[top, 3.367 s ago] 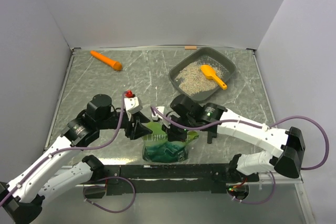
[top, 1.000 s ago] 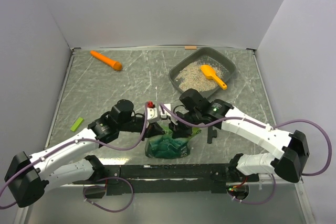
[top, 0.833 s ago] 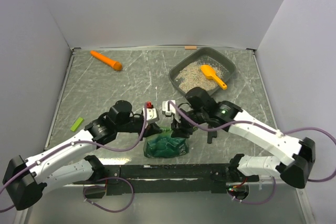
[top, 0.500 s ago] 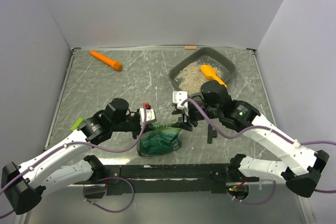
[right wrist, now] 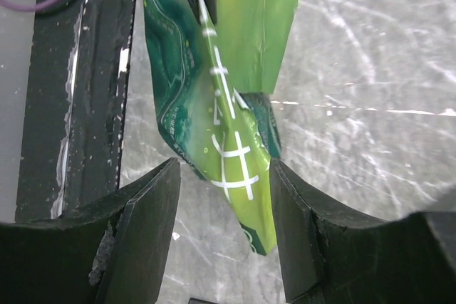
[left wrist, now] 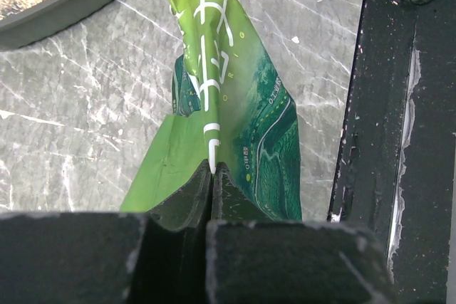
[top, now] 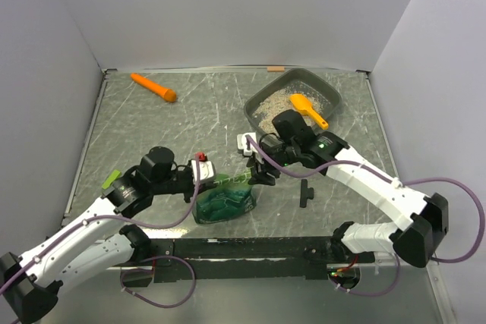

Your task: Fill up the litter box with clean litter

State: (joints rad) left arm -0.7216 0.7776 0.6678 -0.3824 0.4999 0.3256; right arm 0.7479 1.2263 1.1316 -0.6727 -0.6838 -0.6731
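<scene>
now i am pinching the top seam of the green bag (top: 224, 201) flat in my left gripper (left wrist: 212, 179), while my right gripper (right wrist: 224, 170) is hanging jaws apart around the bag's far corner, gripping nothing. the litter box (top: 325, 85) is sitting well apart at the far right, clean litter (top: 272, 109) and an orange scoop (top: 307, 108) lying in it. probably i am setting up a two-handed grip before pouring; next, my right is needing a firm hold. scratched grey table (top: 152, 127), pale walls (top: 228, 13) closing it in.
</scene>
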